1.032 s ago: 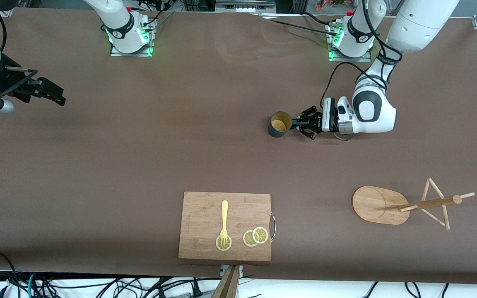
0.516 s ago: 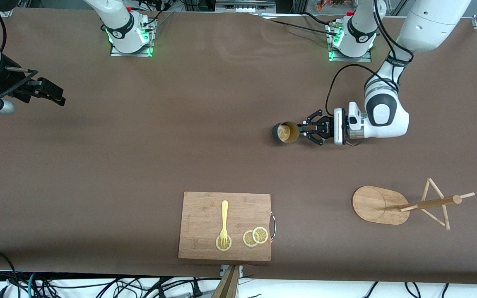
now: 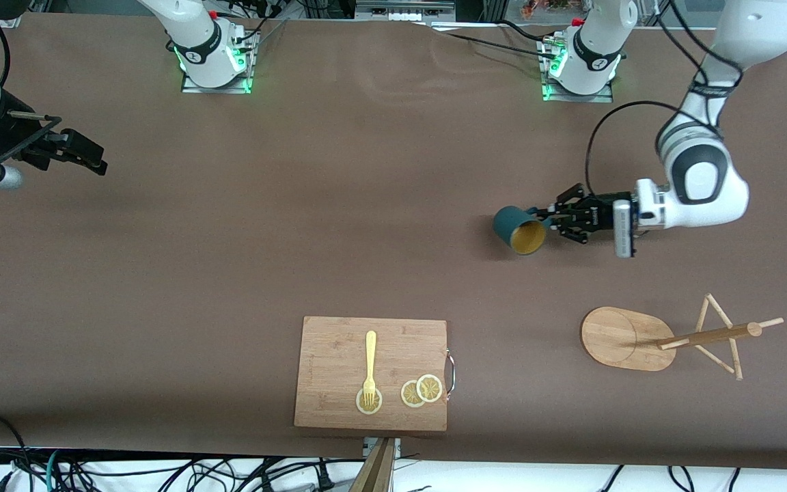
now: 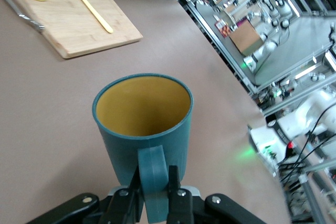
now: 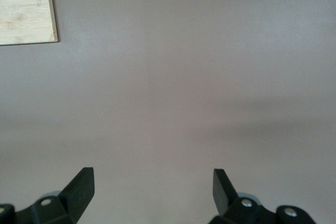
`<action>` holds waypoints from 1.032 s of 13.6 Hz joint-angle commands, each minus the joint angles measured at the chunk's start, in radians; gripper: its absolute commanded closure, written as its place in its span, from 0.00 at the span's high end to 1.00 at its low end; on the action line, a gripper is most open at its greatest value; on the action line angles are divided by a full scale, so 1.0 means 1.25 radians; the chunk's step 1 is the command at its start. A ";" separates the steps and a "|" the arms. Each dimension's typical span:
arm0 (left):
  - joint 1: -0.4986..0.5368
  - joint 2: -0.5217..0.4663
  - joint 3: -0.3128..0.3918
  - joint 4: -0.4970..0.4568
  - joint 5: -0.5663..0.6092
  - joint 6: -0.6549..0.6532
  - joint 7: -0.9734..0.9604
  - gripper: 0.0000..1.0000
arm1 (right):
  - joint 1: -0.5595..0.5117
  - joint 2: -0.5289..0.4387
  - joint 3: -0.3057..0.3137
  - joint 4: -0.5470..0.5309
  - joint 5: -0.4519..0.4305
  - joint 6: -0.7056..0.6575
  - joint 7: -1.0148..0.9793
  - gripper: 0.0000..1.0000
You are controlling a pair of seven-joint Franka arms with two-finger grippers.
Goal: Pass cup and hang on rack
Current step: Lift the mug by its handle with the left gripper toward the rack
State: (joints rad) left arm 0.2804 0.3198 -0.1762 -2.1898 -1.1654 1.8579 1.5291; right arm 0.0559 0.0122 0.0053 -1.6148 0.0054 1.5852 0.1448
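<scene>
**Teal cup held tipped above the brown table**

Teal outside and yellow within, the cup (image 3: pixel 519 231) is clamped by its loop handle in the left pincer (image 3: pixel 549 219), whose fingers (image 4: pixel 176 199) press the handle from both sides. It hangs tilted over bare table (image 3: pixel 298 225), its mouth turned toward the front camera, above a spot between the left arm's base and the rack (image 3: pixel 673 338).

The rack, a light wooden mug tree, stands nearer the front camera toward the left arm's end of the table, its oval base under a post with thin pegs.

A bamboo cutting board (image 3: pixel 339 355) lies near the table's front edge, carrying a yellow fork (image 3: pixel 369 365) and lemon slices (image 3: pixel 421 391).

The right pincer (image 3: pixel 83 154) waits at the right arm's end of the table, spread wide with nothing between its fingers (image 5: pixel 79 187).
</scene>
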 commanded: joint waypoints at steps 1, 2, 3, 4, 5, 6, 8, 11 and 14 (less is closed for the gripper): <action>0.093 -0.050 -0.006 -0.012 0.084 -0.068 -0.144 0.00 | -0.010 0.004 0.007 0.012 -0.009 -0.007 -0.007 1.00; 0.120 -0.055 -0.007 -0.010 0.096 -0.080 -0.198 0.00 | -0.010 0.004 0.007 0.012 -0.009 -0.007 -0.007 1.00; 0.145 -0.056 -0.005 -0.010 0.111 -0.115 -0.240 0.00 | -0.010 0.004 0.007 0.012 -0.009 -0.007 -0.007 1.00; 0.177 -0.056 -0.004 -0.006 0.121 -0.141 -0.289 0.00 | -0.010 0.004 0.007 0.012 -0.009 -0.007 -0.007 1.00; 0.205 -0.055 -0.005 0.014 0.149 -0.163 -0.357 0.00 | -0.010 0.004 0.007 0.012 -0.009 -0.007 -0.007 1.00; 0.223 -0.052 -0.005 0.040 0.171 -0.190 -0.407 0.00 | -0.010 0.004 0.007 0.012 -0.009 -0.007 -0.007 1.00; 0.248 -0.050 0.001 0.098 0.174 -0.256 -0.522 0.00 | -0.010 0.004 0.007 0.012 -0.009 -0.007 -0.007 1.00; 0.276 -0.017 0.001 0.194 0.174 -0.341 -0.704 0.00 | -0.010 0.004 0.007 0.012 -0.009 -0.008 -0.005 1.00; 0.289 0.054 0.000 0.322 0.169 -0.397 -0.888 0.00 | -0.012 0.004 0.007 0.012 -0.009 -0.005 -0.007 1.00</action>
State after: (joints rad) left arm 0.6291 0.2958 -0.1684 -1.9249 -0.9737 1.4362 0.5516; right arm 0.0546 0.0133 0.0047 -1.6148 0.0052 1.5852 0.1447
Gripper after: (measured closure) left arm 0.793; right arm 0.000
